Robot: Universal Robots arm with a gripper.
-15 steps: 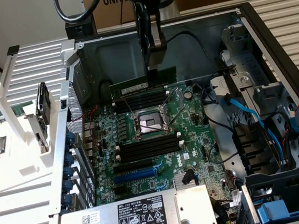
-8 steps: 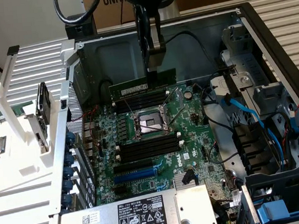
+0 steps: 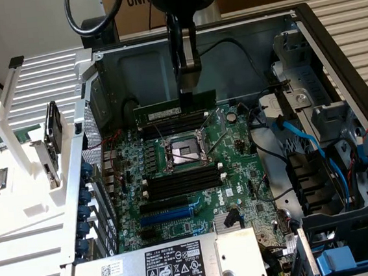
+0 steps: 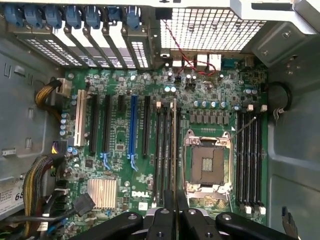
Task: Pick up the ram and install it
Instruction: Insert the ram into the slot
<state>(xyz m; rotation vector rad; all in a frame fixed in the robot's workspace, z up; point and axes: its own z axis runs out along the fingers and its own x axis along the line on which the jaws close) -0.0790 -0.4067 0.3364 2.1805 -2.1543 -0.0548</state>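
Power supply (image 3: 163, 264) noted at the near edge of the case (image 3: 145, 70). Motherboard (image 3: 239, 172) lies beyond it, with the processor socket (image 3: 184, 152) at its middle. Ram (image 3: 168, 111) is held on edge and level, high above the board, by the black slots (image 3: 173, 127) on the socket's near side. Tool (image 3: 188, 93) is closed narrowly on the ram's upper edge. The ram touches no slot.

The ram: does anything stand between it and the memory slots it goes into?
Nothing visible does. The end effector holds the ram above the board, lined up over the empty black memory slots beside the processor socket; no cable or part crosses between them.
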